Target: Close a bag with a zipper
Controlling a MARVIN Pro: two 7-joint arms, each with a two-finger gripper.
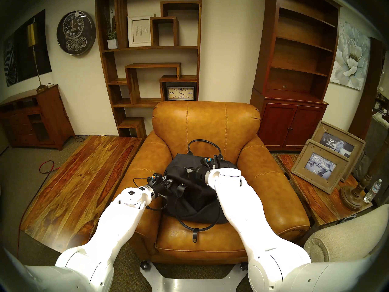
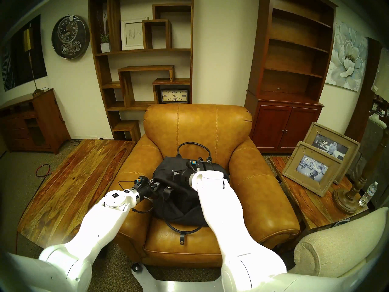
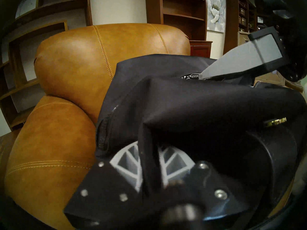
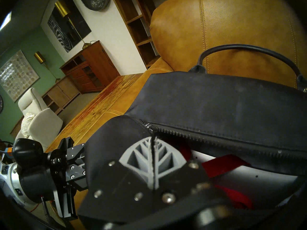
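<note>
while the black bag sits slumped on the seat of the tan leather armchair, both arms reach in over it from the front. the left gripper is clamped on a fold of the bag's fabric at its left end, the cloth pinched between the grey ribbed fingers in the left wrist view. the right gripper is clenched on something thin and dark at the zipper, probably the pull, though it is too slim to be sure. to the right of that point the toothed edges stand apart, and red and white contents show in the gap. one looped handle stands up against the chair back, and the other handle lies on the seat cushion in front of the bag.
</note>
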